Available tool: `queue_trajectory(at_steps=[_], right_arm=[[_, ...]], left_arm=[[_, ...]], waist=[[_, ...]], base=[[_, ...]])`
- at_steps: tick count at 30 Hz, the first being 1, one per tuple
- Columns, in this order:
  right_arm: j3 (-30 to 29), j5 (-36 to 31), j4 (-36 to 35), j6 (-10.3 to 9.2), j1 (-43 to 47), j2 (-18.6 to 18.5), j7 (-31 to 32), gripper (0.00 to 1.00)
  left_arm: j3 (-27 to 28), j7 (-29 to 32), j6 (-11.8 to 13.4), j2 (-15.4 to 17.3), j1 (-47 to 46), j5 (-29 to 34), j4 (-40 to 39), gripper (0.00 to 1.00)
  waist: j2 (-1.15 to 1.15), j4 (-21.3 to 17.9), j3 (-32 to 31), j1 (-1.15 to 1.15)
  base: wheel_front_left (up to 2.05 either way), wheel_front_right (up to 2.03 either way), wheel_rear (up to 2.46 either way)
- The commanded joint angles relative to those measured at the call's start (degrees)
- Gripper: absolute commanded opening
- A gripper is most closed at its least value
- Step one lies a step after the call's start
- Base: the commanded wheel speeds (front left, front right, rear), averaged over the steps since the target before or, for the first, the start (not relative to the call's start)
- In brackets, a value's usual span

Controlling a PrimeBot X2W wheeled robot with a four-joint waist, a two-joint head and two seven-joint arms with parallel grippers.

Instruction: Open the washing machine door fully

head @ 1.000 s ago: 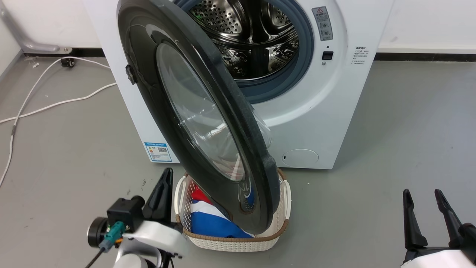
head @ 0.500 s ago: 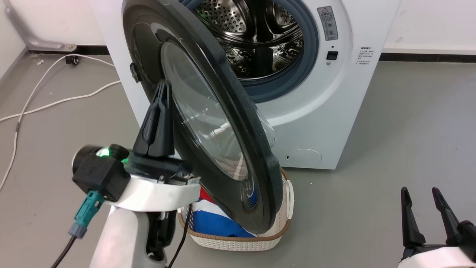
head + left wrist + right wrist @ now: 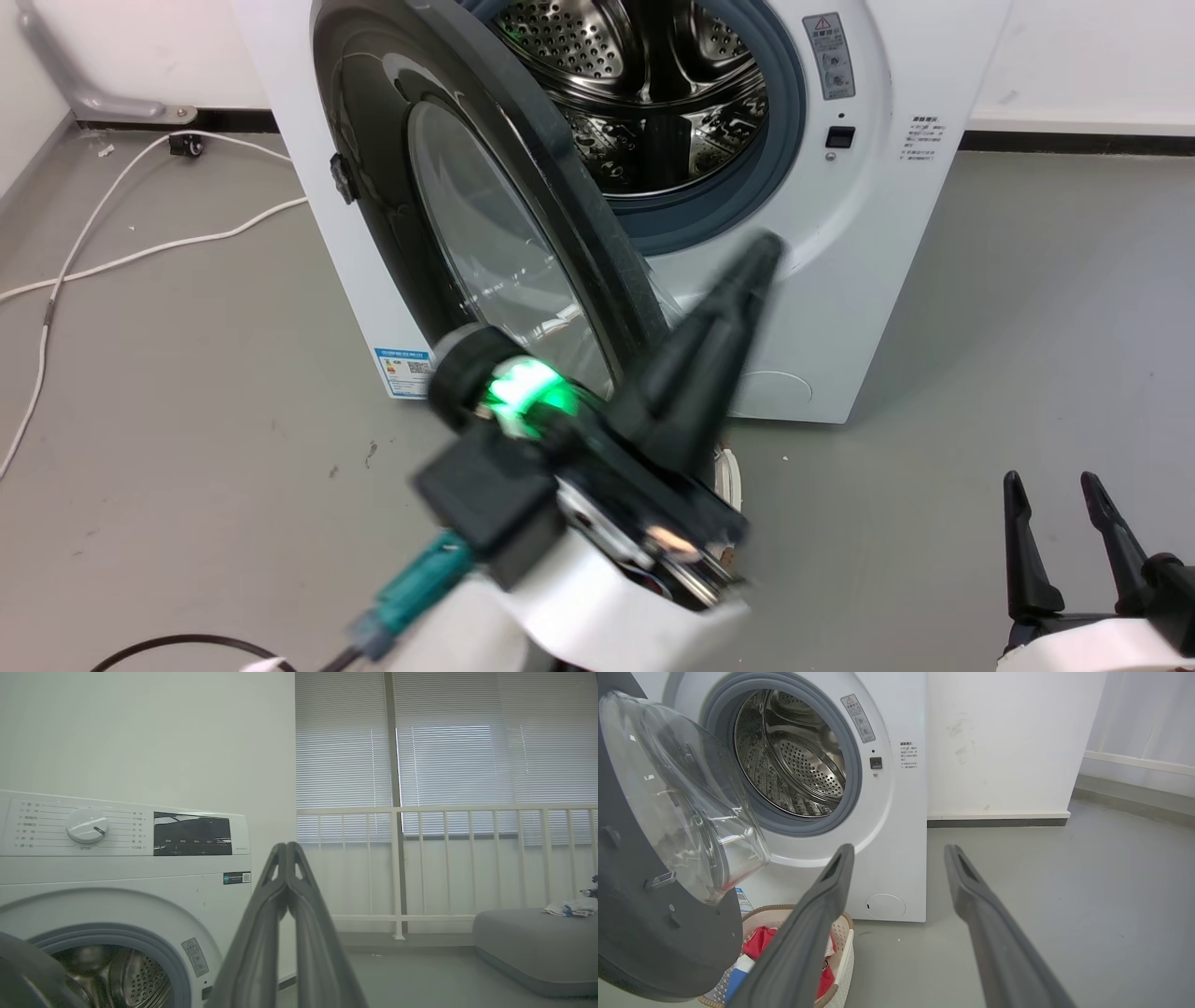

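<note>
The washing machine door (image 3: pixel 373 187), a glossy black disc with a clear glass bowl (image 3: pixel 691 812), stands partly open, hinged on the left, its free edge pointing toward me. The steel drum (image 3: pixel 644 103) shows behind it. My left gripper (image 3: pixel 764 250) is raised and blurred, fingers shut with nothing between them, just right of the door's free edge and over the machine's white front; whether it touches the door I cannot tell. In the left wrist view the shut left gripper (image 3: pixel 287 847) sits right of the door's rim (image 3: pixel 18 970). My right gripper (image 3: pixel 1050 485) rests open, low at the right.
A white laundry basket (image 3: pixel 840 933) with red and blue cloth sits on the floor under the door (image 3: pixel 654 933), in front of the machine. White cables (image 3: pixel 140 252) trail over the grey floor on the left. A grey cushion (image 3: pixel 528 947) lies by a railing.
My left arm rose from floor level left of the basket and swung right across the door's face to beyond its free edge. The door's angle looks about the same. The right gripper stayed put.
</note>
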Motion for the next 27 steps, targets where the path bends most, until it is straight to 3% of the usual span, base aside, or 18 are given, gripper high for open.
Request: queue_trajectory(at_steps=[1, 11, 17, 27], right_arm=[[-0.01, -0.19, 0.18, -0.01, -0.69, 0.13, -0.21, 1.00], [0.01, -0.55, 0.74, -0.01, -1.44, 0.13, 0.15, 1.00], [0.44, -1.45, 1.25, -0.01, -1.72, 0.13, 0.54, 1.00], [0.76, -1.69, 1.93, -0.01, -2.42, 0.14, 0.62, 1.00]], left_arm=[[-2.07, 1.30, -0.28, 0.02, 0.08, -0.81, 0.04, 0.00], [-14.79, 12.10, -0.72, 0.03, 3.71, -6.50, 8.22, 0.00], [-15.91, 14.85, 1.52, 0.13, 4.61, -6.87, 17.36, 0.00], [-13.29, 9.32, 5.61, 0.01, 1.86, -8.29, 29.33, 0.00]], waist=[[0.00, 0.02, 0.10, -0.01], [0.00, 0.44, 0.64, -0.01], [0.00, 0.24, 0.75, -0.01], [0.00, 0.30, 1.56, -0.01]], base=[[0.00, 0.00, 0.00], [0.00, 0.00, 0.00], [0.00, 0.00, 0.00], [0.00, 0.00, 0.00]])
